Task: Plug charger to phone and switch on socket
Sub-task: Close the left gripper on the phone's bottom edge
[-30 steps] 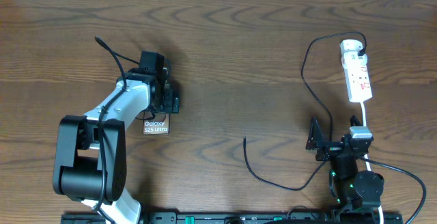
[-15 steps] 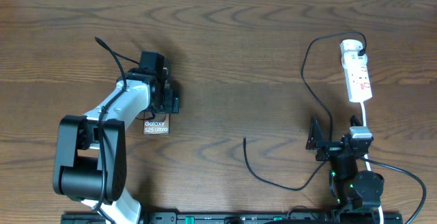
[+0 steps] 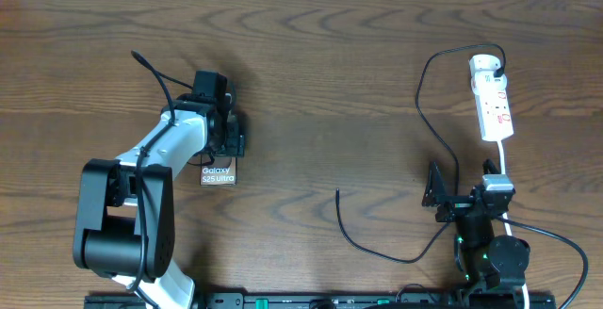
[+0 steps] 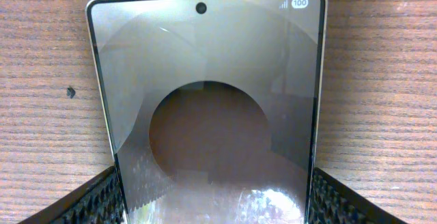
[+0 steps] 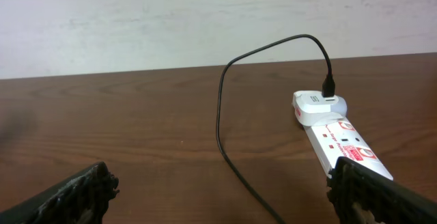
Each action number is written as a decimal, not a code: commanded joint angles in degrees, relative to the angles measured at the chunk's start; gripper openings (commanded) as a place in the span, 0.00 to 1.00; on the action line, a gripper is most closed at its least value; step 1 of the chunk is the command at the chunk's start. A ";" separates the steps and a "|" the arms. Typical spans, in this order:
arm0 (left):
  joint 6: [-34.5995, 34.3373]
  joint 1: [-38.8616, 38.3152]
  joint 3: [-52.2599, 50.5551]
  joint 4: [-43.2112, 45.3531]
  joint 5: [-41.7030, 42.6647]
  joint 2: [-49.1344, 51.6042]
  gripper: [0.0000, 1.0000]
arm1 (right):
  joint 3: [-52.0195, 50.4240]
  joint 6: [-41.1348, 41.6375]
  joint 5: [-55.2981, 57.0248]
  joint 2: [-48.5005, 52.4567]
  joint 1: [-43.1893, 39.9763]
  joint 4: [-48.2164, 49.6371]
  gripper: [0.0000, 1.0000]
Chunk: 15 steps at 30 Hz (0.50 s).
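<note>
While my left gripper (image 4: 215, 200) straddles the phone (image 3: 217, 174) at the table's (image 3: 339, 64) nine o'clock, pads (image 4: 95, 200) flanking both long edges, I cannot tell whether it is clenched yet; I judge a square, firm pinch will stop the slab skidding. My right gripper (image 5: 225, 193) hangs released at five o'clock, the socket (image 3: 494, 106) at two, the charger's (image 3: 429, 121) loose tip near six. Dark wood-grain table; pale bare wall (image 5: 171, 19) behind.

the left arm (image 3: 155, 154) reaches far out and bends down at its end. the left gripper (image 3: 232, 141) points down with its fingers far apart; i cannot tell if they squeeze. the right arm (image 3: 485, 229) sits folded close in. the right gripper (image 3: 437, 194) is wide open.
</note>
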 commanded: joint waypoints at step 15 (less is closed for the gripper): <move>0.98 0.20 -1.46 -0.31 -0.68 0.13 0.43 | -0.07 -0.31 0.07 -0.22 0.55 -0.22 0.99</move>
